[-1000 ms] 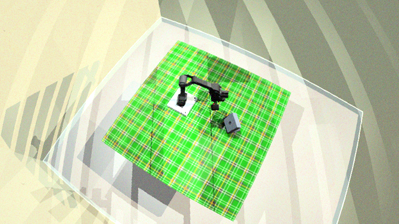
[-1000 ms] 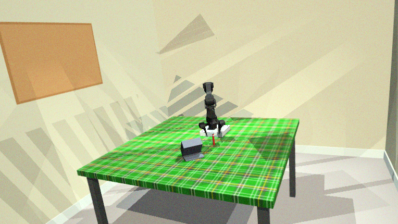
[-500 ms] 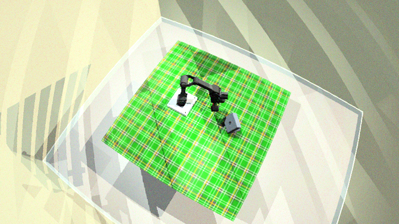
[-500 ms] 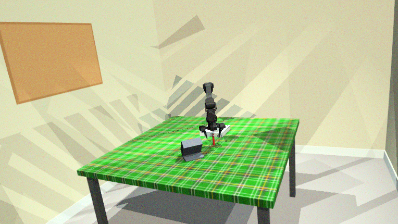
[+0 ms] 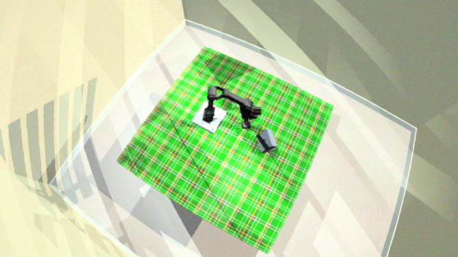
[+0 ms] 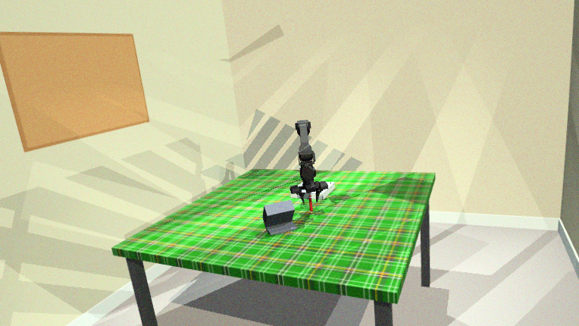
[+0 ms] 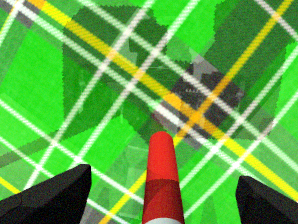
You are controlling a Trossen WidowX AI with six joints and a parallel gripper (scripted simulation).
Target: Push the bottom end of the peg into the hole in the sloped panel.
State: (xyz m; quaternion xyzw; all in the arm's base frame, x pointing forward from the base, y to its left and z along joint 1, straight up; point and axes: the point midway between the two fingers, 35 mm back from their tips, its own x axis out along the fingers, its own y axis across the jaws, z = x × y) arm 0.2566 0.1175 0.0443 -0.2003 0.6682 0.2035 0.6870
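Note:
A red peg stands upright on the table, with a white band near its top at the lower edge of the wrist view. My gripper is open, pointing down, with one finger on each side of the peg and a gap to it on both sides. The peg's top lies beyond the wrist view's lower edge. The grey sloped panel stands on the table close to the gripper. Its face is in dark shadow in the top view, and I cannot make out the hole.
The arm's white base plate lies on the green plaid table top, behind the peg as the exterior camera sees it. A grey foot juts from the panel on its far side from the arm.

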